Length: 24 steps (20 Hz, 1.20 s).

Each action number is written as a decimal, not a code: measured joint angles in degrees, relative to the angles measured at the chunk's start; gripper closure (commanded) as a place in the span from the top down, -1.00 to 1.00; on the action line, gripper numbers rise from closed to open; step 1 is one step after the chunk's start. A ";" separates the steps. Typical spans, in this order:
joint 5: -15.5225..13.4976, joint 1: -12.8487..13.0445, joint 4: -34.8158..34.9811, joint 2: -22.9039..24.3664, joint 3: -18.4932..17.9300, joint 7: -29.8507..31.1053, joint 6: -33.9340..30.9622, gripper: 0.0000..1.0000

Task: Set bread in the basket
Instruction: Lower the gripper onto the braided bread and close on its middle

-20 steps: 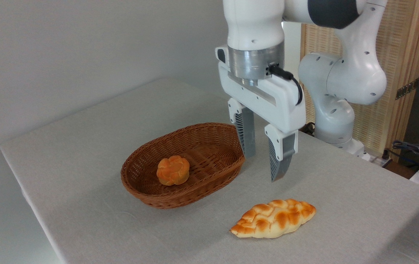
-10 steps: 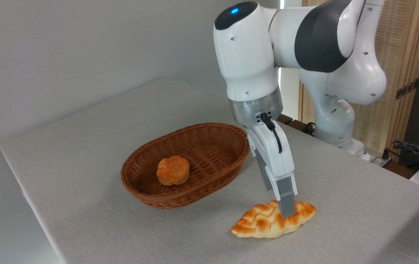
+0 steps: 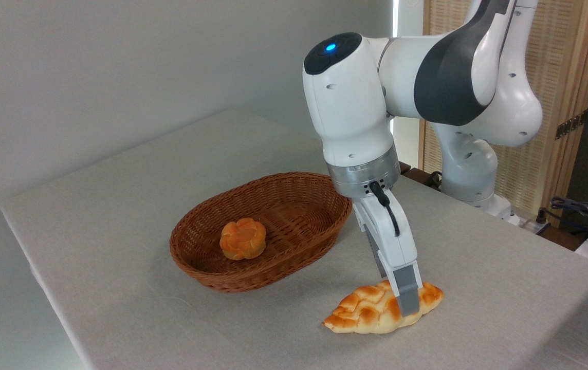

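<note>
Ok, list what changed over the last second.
The gripper turned, dropped from beside the basket and now straddles the bread, near finger low on its side. It is still open. Bread, basket and bun kept their places.

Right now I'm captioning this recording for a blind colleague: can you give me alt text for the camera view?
A white robot arm's gripper is lowered onto a braided loaf lying on a grey table, one finger in front of the loaf. To its left, an oval wicker basket holds a small orange bun.
</note>
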State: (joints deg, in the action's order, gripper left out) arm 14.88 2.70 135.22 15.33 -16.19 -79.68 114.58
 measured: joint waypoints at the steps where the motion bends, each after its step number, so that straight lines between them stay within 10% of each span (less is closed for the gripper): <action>1: 0.00 0.00 0.11 -0.12 0.00 0.00 0.37 1.00; 5: 0.00 0.00 1.44 -0.63 0.00 0.00 3.34 0.99; 9: 0.00 0.13 2.32 -1.12 0.00 0.00 5.24 0.10; 12: 0.02 0.65 2.32 -1.18 0.00 0.00 5.26 -0.10; 24: 0.04 0.91 2.31 -1.18 0.00 0.00 5.25 -0.13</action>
State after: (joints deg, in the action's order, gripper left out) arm 14.92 3.61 137.53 14.15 -16.19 -79.68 119.84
